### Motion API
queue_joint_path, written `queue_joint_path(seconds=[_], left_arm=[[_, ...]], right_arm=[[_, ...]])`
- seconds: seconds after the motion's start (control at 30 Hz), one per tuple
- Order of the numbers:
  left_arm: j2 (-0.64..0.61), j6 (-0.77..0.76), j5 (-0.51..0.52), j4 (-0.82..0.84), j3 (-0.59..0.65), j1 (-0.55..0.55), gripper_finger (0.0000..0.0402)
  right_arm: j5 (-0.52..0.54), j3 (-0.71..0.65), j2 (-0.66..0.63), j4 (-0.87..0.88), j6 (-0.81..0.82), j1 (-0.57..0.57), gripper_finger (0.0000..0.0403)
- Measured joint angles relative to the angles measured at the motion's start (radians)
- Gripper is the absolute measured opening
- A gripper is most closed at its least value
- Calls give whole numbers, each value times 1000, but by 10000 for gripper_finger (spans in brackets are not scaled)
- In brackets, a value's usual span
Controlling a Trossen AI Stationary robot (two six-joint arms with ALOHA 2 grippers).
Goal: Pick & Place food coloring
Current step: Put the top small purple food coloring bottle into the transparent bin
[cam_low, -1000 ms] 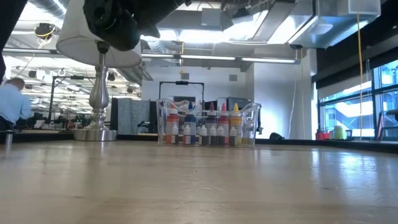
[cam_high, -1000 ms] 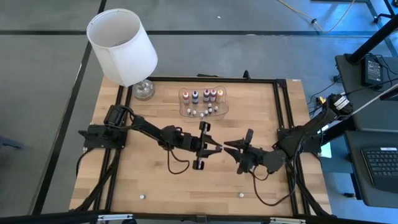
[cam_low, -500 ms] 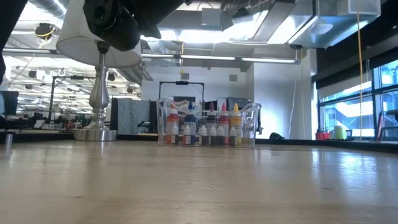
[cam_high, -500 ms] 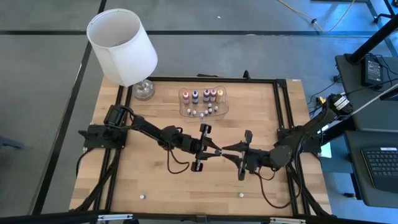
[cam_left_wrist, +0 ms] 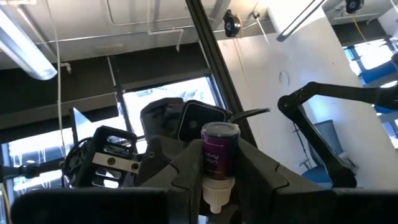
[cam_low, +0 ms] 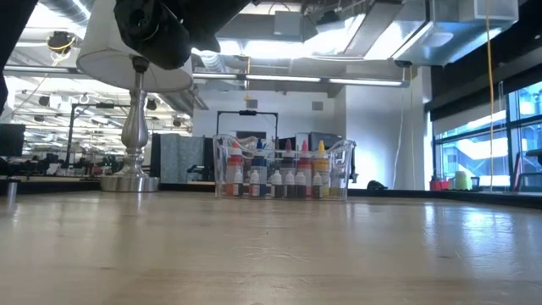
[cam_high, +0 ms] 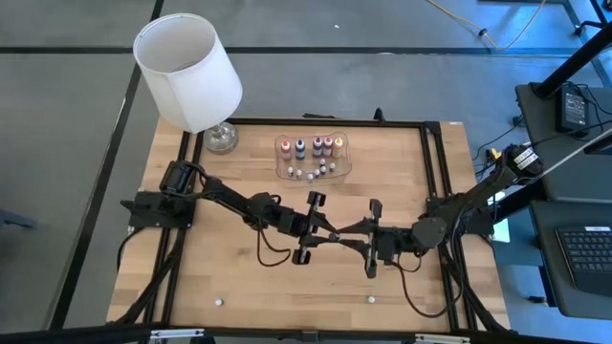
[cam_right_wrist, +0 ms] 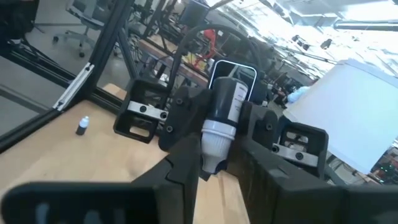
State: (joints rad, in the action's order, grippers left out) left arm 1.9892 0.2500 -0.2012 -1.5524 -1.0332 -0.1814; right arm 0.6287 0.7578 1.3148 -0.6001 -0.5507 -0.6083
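A tiny purple food coloring bottle with a white cap hangs cap-down over the middle of the table. My left gripper is shut on it. My right gripper faces the left one. Its fingers stand close on either side of the bottle's white cap, a cap's width apart. Several more bottles stand in a clear tray at the table's far side. My left gripper pinches the bottle between its two fingers at the lower part of its purple body, just above the cap. The fingers come from the table's left, slanting upward. The bottle stands upright with its cap down, lifted clear of the table. My right gripper's fingers flank the white cap, coming level from the table's right. I cannot tell whether they touch it.
A white-shaded lamp stands on its metal base at the far left corner. Two tiny whitish bottles stand near the table's near edge. A black frame runs around the tabletop.
My right gripper has shifted a little, close beside the left gripper, and has rolled at the wrist. Its fingers now stand around the bottle. My left gripper and the bottle have stayed in place.
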Motion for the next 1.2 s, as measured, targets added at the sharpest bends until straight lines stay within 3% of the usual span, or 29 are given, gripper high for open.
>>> queue_joint_path(seconds=[0.27, 0.73, 0.9, 1.07, 1.2], left_arm=[[0, 40, -8, -2, 0, 0, 75], [-3, 28, 0, 48, 0, 0, 78], [-3, 9, 31, 80, 35, 1, 111], [-14, -53, 155, 163, 144, -2, 153], [-60, -122, 210, 222, 229, -2, 169]], right_arm=[[1, 0, 0, -1, 2, 5, 55], [70, 0, 0, 20, -4, -1, 57], [169, -2, -8, 91, -14, -36, 57], [334, 3, -50, 156, 20, -83, 57], [409, 0, -80, 359, 49, -91, 57]])
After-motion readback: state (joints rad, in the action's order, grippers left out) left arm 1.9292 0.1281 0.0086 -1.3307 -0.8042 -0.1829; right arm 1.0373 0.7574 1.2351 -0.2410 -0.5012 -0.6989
